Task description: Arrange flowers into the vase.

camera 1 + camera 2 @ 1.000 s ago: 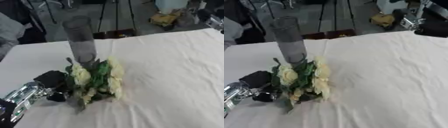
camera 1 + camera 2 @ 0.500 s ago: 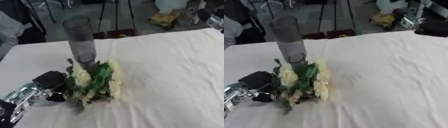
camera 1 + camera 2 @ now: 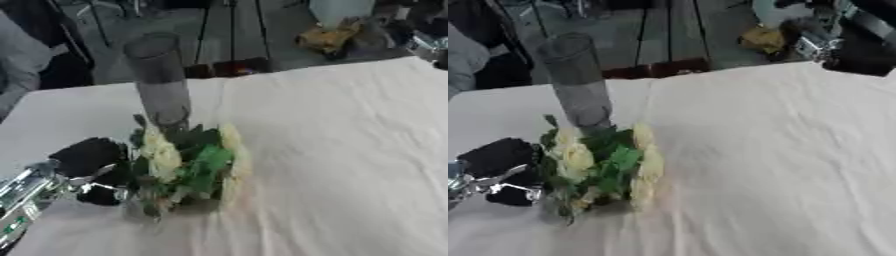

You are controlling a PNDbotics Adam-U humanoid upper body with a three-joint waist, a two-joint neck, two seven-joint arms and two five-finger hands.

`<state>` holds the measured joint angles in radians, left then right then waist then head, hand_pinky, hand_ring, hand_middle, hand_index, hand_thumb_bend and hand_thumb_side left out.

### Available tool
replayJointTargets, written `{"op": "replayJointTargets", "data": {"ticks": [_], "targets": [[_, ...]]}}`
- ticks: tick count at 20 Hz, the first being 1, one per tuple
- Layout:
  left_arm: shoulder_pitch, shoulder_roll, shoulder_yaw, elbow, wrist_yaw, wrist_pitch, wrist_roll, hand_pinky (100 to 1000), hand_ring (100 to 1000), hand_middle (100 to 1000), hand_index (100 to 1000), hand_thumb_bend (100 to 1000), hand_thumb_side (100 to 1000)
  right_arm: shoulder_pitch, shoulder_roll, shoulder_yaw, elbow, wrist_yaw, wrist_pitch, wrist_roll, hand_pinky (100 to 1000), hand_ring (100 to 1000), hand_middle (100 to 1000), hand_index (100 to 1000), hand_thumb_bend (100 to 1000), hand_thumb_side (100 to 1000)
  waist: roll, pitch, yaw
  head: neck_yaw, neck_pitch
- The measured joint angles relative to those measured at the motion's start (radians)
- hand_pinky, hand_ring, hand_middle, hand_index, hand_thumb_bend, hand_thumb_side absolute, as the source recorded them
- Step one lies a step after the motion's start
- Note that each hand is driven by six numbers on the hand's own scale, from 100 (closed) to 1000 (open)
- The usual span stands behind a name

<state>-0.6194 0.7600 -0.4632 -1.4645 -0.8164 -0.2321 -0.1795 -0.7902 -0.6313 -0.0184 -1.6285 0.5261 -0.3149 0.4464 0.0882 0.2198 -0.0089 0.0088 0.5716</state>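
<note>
Cream roses in green leaves make up the bunch [image 3: 188, 165], which in the left eye view lies on the white worktop [image 3: 350, 150] touching the near side of the vase [image 3: 162, 82]. The vase stands upright, clear and empty. The bunch's long axis runs from the blooms on the right toward the stems at its left end. Just left of the bunch sits the left robot hand [image 3: 87, 162], black, its fingers curled toward the stems; whether they actually clasp the stems I cannot tell, since the hand is blurred where it meets the leaves. In the right eye view the same layout holds: the bunch lies just right of the left robot hand, blooms to the right. The right robot hand [image 3: 820, 42] shows well beyond the vase at the far right edge, too dark to read, so the left one is plainly the nearer for lifting.
</note>
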Motion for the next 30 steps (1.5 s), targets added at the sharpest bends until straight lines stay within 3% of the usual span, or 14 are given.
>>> {"op": "replayJointTargets", "data": {"ticks": [6,18,25,30], "targets": [[0.034,0.074,0.076,-0.16,0.097,0.053,0.009,100,100,100,100,100,500,0.003,-0.001,0.0,0.0,0.0,0.003,-0.004,836,933,889,880,199,1000,0.0,-0.001,0.003,-0.006,0.0],[0.028,0.107,0.179,-0.443,0.25,0.22,-0.04,100,100,100,100,100,488,0.007,-0.002,-0.006,-0.006,0.0,0.013,-0.015,839,933,888,879,196,1000,0.001,-0.007,0.008,-0.013,0.0],[-0.022,0.077,0.273,-0.509,0.361,0.323,0.006,100,100,100,100,100,481,-0.001,-0.002,-0.006,-0.017,-0.015,0.022,-0.031,835,933,888,880,191,1000,0.0,-0.011,0.016,-0.036,0.0],[-0.025,0.073,0.288,-0.521,0.444,0.37,0.052,100,100,100,100,100,481,-0.002,-0.002,-0.006,-0.022,-0.018,0.026,-0.038,835,933,888,880,191,1000,0.001,-0.011,0.016,-0.038,0.0]]}}
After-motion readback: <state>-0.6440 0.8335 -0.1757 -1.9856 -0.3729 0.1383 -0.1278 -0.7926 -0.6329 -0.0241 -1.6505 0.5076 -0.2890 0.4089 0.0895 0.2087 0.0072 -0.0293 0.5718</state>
